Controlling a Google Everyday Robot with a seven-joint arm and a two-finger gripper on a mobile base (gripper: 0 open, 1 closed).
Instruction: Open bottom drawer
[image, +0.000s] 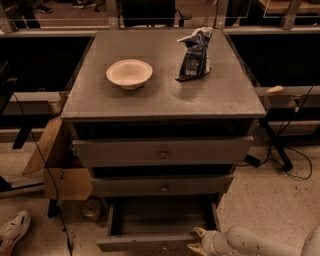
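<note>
— Where is the bottom drawer (160, 222)?

— It is the lowest of three grey drawers in the cabinet (165, 100), pulled well out, with its plain grey inside showing. Its front reaches away to the left of the fingers (199, 232).

— And the gripper (196, 239)?

— It is low down at the right end of that front. Its two pale fingers are spread apart, one behind the other. I cannot tell whether they touch the front. One white arm (255, 243) leads off to their right.

— What lies above the fingers?

— Two more drawers: the middle drawer (162, 186) and the top drawer (162, 151), each with one round knob at its centre, both standing out a little. On the cabinet top, farther up, are one pale bowl (129, 73) and one dark snack bag (194, 55), standing apart.

— And to the fingers' left?

— One cardboard box (60, 170) beside the cabinet and one white shoe (12, 231) on the floor.
</note>
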